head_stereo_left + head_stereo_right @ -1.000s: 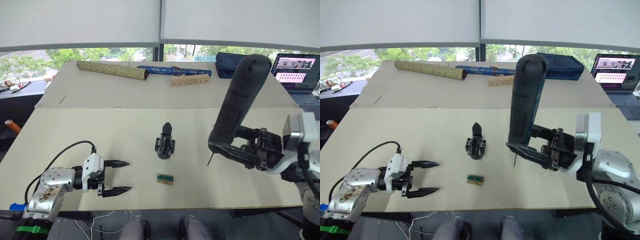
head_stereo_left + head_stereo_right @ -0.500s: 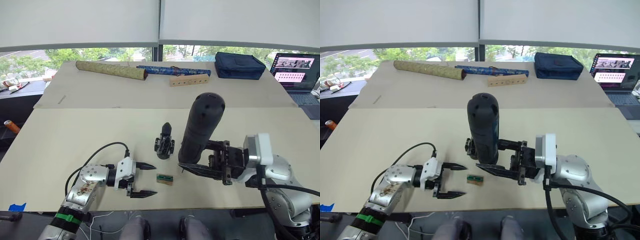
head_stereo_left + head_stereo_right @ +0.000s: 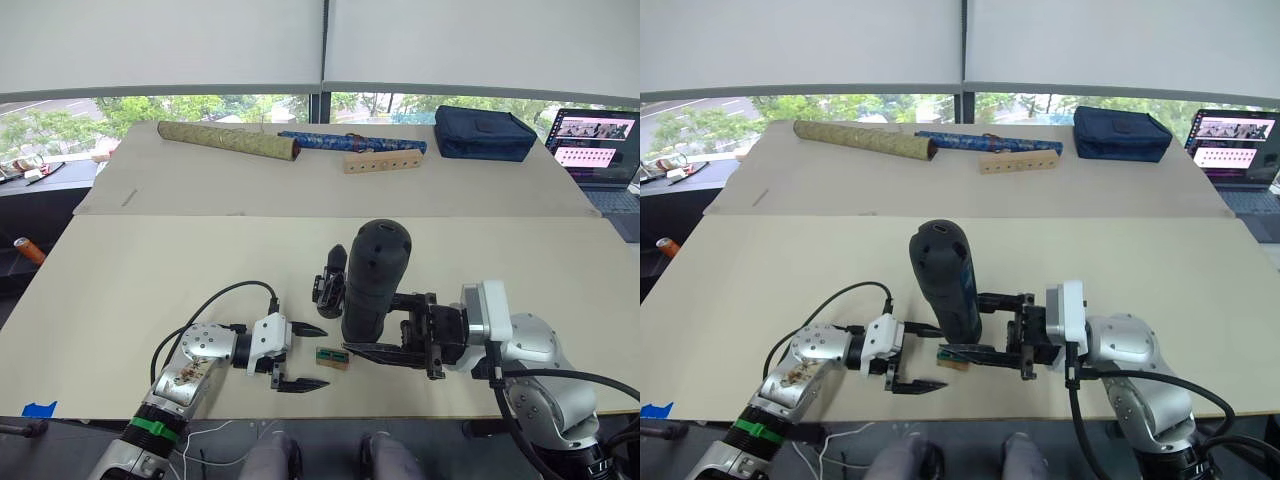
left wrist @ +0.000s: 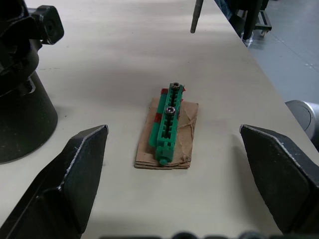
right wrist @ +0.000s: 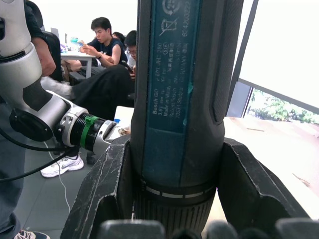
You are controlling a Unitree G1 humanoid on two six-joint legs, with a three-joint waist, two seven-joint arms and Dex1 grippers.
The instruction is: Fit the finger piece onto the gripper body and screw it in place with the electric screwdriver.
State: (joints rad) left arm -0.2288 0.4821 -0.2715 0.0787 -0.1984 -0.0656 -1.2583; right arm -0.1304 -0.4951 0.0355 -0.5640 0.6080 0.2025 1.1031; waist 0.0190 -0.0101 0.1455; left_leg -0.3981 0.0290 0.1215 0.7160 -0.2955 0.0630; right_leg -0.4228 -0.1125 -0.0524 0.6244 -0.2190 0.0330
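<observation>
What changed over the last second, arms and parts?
The right claw, shut on the electric screwdriver throughout, carried it left and down until it stands beside the gripper body. The left claw moved in to the right, open, and now faces the small green-and-brown block. Gripper body, block and the rolls at the back stayed put.

1. The left gripper (image 3: 312, 355) reaches in low over the table's near edge, forearm angled inward, its two black fingers spread wide apart.
2. The right gripper (image 3: 385, 322) extends leftward along the near edge, fingers clamped on the electric screwdriver (image 3: 372, 279), holding it upright.
</observation>
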